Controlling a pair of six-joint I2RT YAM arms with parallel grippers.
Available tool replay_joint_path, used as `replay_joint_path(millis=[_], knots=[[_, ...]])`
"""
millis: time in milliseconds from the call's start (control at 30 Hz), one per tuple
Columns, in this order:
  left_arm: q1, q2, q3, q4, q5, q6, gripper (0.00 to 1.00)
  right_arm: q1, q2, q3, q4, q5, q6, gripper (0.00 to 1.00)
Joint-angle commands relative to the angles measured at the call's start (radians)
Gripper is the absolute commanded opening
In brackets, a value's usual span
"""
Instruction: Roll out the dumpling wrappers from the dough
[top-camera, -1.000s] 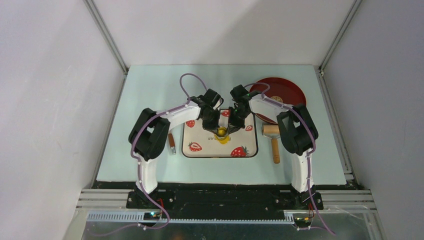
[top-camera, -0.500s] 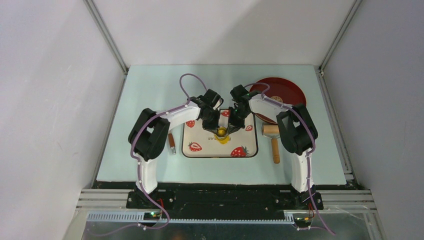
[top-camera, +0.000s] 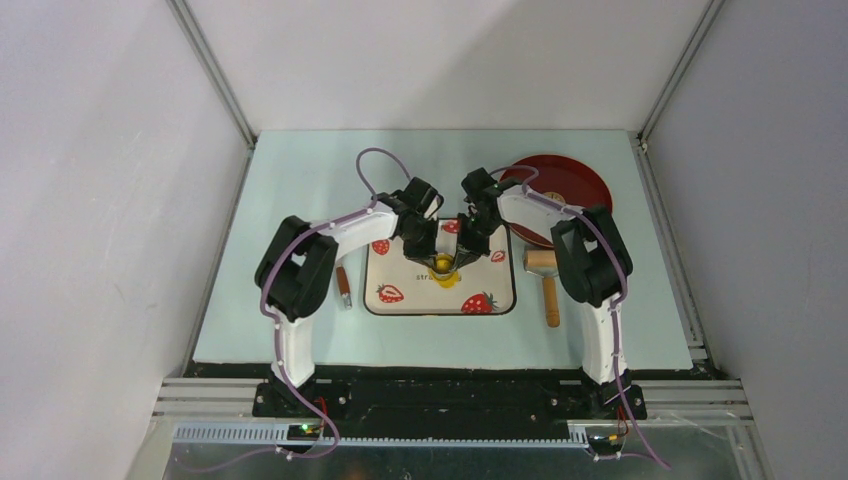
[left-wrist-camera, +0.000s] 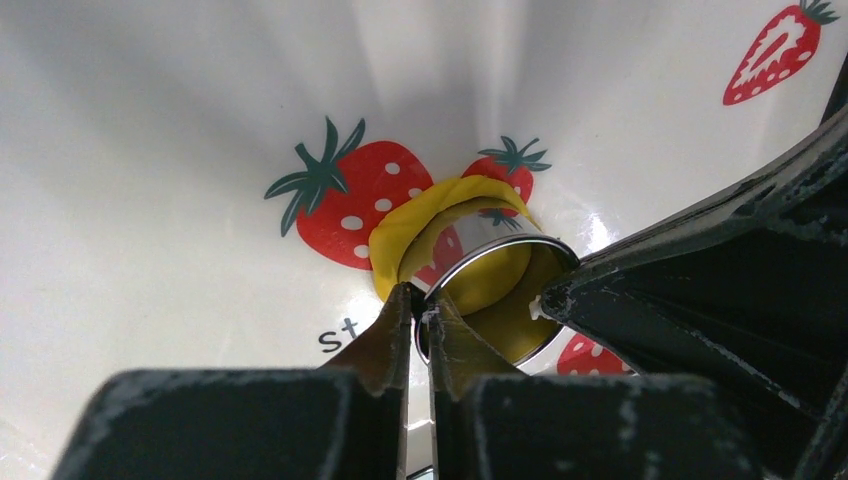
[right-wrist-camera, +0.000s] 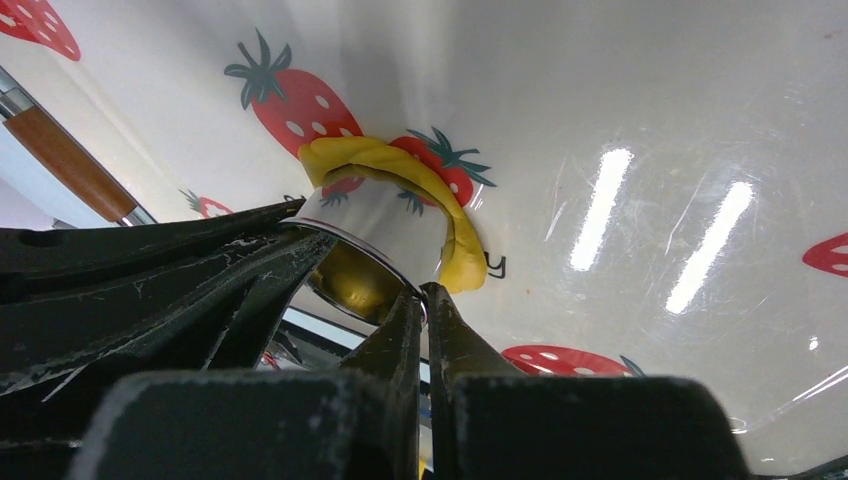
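A metal ring cutter (top-camera: 443, 264) stands on the strawberry-print tray (top-camera: 400, 302), pressed into the yellow dough (top-camera: 449, 279). In the left wrist view the dough (left-wrist-camera: 398, 238) curls up round the cutter (left-wrist-camera: 492, 243), and yellow dough fills the ring (left-wrist-camera: 497, 287). My left gripper (left-wrist-camera: 422, 300) is shut on the cutter's rim. My right gripper (right-wrist-camera: 423, 292) is shut on the opposite rim of the cutter (right-wrist-camera: 375, 225), with the dough (right-wrist-camera: 457, 228) beside it. Both grippers (top-camera: 437, 258) (top-camera: 455, 256) meet over the cutter. A small tan spot (top-camera: 557, 199) lies on the red plate.
A red round plate (top-camera: 575, 178) sits at the back right. A wooden roller with a handle (top-camera: 547, 280) lies right of the tray. A brown-handled tool (top-camera: 343, 285) lies left of the tray and shows in the right wrist view (right-wrist-camera: 60, 150).
Both arms' elbows have shifted very slightly to the left. The grippers stay shut on the cutter at the same spot.
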Motion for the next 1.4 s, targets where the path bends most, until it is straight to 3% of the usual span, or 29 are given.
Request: replay_joint_path(millis=[0, 333, 467, 567, 600, 633, 700, 1267, 1367], knots=[[0.022, -0.03, -0.029, -0.032, 0.003, -0.008, 0.11, 0.047, 0.11, -0.018, -0.028, 0.023, -0.006, 0.0], [0.066, -0.154, 0.001, -0.042, 0.0, -0.022, 0.32, 0.049, 0.119, -0.01, -0.046, 0.031, -0.014, 0.0], [0.072, -0.165, 0.009, -0.043, 0.022, -0.023, 0.35, 0.049, 0.124, -0.005, -0.051, 0.033, -0.017, 0.0], [0.071, -0.16, 0.011, -0.042, 0.037, -0.015, 0.35, 0.048, 0.124, -0.004, -0.052, 0.033, -0.018, 0.0], [0.071, -0.154, 0.01, -0.042, 0.048, -0.014, 0.34, 0.048, -0.015, -0.004, -0.051, 0.033, -0.018, 0.0], [0.07, -0.148, 0.01, -0.042, 0.051, -0.009, 0.34, 0.049, 0.089, -0.004, -0.05, 0.032, -0.019, 0.0], [0.067, -0.138, 0.006, -0.042, 0.061, 0.003, 0.31, 0.049, 0.119, -0.003, -0.047, 0.031, -0.018, 0.0], [0.037, -0.062, -0.036, -0.042, 0.048, 0.022, 0.17, 0.048, 0.124, -0.003, -0.04, 0.021, -0.022, 0.0], [0.037, -0.056, -0.038, -0.04, 0.046, 0.022, 0.07, 0.047, 0.126, -0.003, -0.039, 0.018, -0.022, 0.0]])
